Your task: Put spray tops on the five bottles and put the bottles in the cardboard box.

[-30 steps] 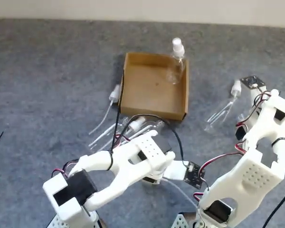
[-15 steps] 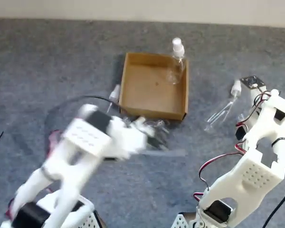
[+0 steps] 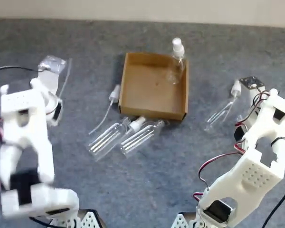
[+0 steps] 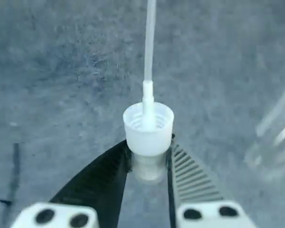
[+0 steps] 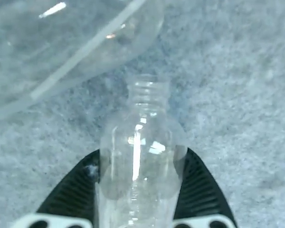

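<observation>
1. Spray top (image 4: 148, 129) is pinched in my left gripper (image 4: 148, 146). The jaws are pressed on the white cap from both sides, and the thin dip tube sticks straight out away from the wrist over the grey table (image 4: 61, 71).
2. My left arm (image 3: 23, 114) stands at the table's left side in the high view, well apart from the cardboard box (image 3: 147, 88).
3. My right gripper (image 5: 141, 162) is clamped on an uncapped bottle (image 5: 142, 123). The bottle is clear, with its threaded neck open and pointing away from the wrist. Both jaws touch its body (can't tell if it rests on the table or is lifted).
4. A side bottle (image 3: 221, 114) with a white top on lies flat to the right of the box, close to my right arm (image 3: 263, 152). In the right wrist view it lies just past the held bottle's neck, dip tube visible inside.
5. The box sits mid-table, open side up. One standing bottle (image 3: 175, 69), top fitted, is upright in its far right corner.
6. Two more lie side by side just in front of the box's near wall: left lying bottle (image 3: 107, 137) and right lying bottle (image 3: 142, 135). The right one wears no top. I can't tell about the other's neck.
7. A loose spray top (image 3: 115, 92) lies just left of the box, with its tube trailing toward the near side.
</observation>
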